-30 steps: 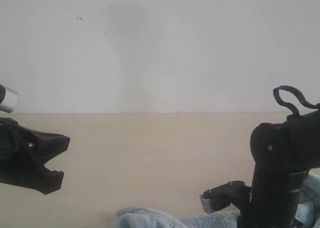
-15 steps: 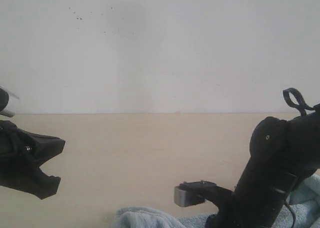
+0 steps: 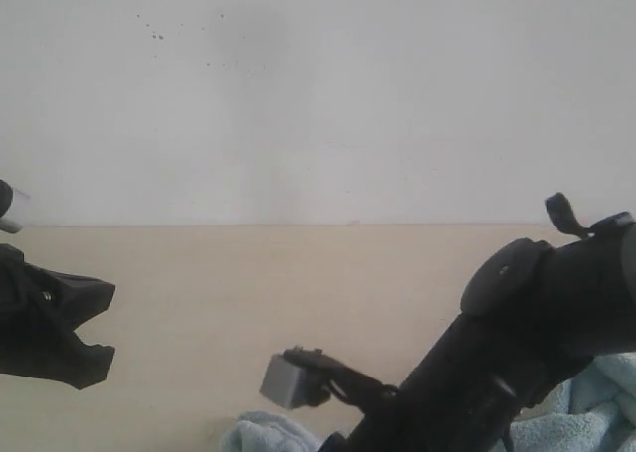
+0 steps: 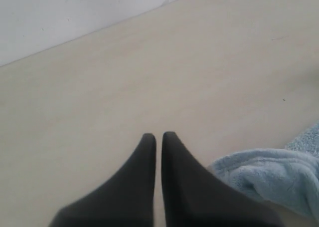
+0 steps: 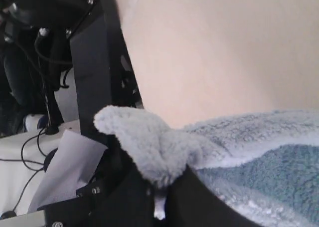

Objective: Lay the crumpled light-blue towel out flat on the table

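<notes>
The light-blue towel [image 3: 260, 435] lies bunched along the near edge of the beige table [image 3: 298, 293], with more of it at the right [image 3: 601, 397]. In the right wrist view, my right gripper [image 5: 160, 189] is shut on a fluffy fold of the towel [image 5: 149, 142] close to the table's edge; in the exterior view its jaws are hidden below the frame. My left gripper [image 4: 158, 136] hovers over bare table [image 4: 149, 62] with its fingers together and nothing between them. A towel end [image 4: 271, 174] lies beside it. It shows at the far left [image 3: 99, 323].
A white speckled wall [image 3: 318, 94] runs behind the table. Beyond the table's edge in the right wrist view stand a black frame post [image 5: 94, 62], cables and a sheet of white paper [image 5: 65, 169]. The right arm [image 3: 517, 343] leans across the lower right.
The right arm has swung toward the left, its wrist camera block travelling left along the near edge. The left gripper has drifted slightly left and down.
</notes>
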Motion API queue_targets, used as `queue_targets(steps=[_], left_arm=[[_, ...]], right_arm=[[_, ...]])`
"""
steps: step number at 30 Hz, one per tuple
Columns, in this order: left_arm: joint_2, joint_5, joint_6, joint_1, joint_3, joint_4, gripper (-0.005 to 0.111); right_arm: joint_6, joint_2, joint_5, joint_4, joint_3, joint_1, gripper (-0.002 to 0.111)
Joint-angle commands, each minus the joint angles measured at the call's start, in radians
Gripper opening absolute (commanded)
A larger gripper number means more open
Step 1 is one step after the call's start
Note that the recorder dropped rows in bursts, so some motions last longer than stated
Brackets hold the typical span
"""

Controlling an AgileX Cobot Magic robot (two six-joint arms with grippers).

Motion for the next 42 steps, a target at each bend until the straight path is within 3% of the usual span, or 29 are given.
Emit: queue_targets(steps=[1, 4, 10, 12, 17, 19, 30, 37, 39, 42], left_arm=[[0.004, -0.028, -0.011, 0.002, 0.008, -0.011, 0.004], [0.004, -0.060, -0.011, 0.002, 0.025, -0.011, 0.004], [0.004, -0.074, 0.004, 0.002, 0.045, 0.003, 0.004], [0.008, -0.084, 0.004, 0.002, 0.045, 0.038, 0.004], [0.041, -0.191, 0.004, 0.002, 0.045, 0.049, 0.004], [0.062, -0.241, 0.004, 0.002, 0.045, 0.049, 0.004], [0.120, -0.282, 0.004, 0.002, 0.036, 0.049, 0.004], [0.120, -0.303, 0.004, 0.002, 0.036, 0.049, 0.004], [0.120, -0.303, 0.004, 0.002, 0.036, 0.049, 0.004], [0.120, -0.303, 0.004, 0.002, 0.036, 0.049, 0.004]], right_arm=[[-0.023, -0.001, -0.005, -0.042, 0.000, 0.111, 0.000], [-0.028, -0.001, -0.087, -0.127, 0.000, 0.164, 0.000], [0.125, -0.001, -0.239, -0.258, 0.000, 0.174, 0.003], [0.144, -0.001, -0.227, -0.281, 0.000, 0.174, 0.014], [0.208, -0.001, -0.232, -0.334, 0.000, 0.174, 0.059], [0.219, -0.003, -0.234, -0.355, 0.000, 0.174, 0.067], [0.509, -0.003, -0.149, -0.728, -0.160, 0.174, 0.067], [0.817, -0.003, -0.093, -1.195, -0.275, 0.174, 0.067], [0.884, -0.003, -0.092, -1.316, -0.275, 0.147, 0.067], [1.002, -0.007, -0.118, -1.336, -0.281, -0.020, 0.067]])
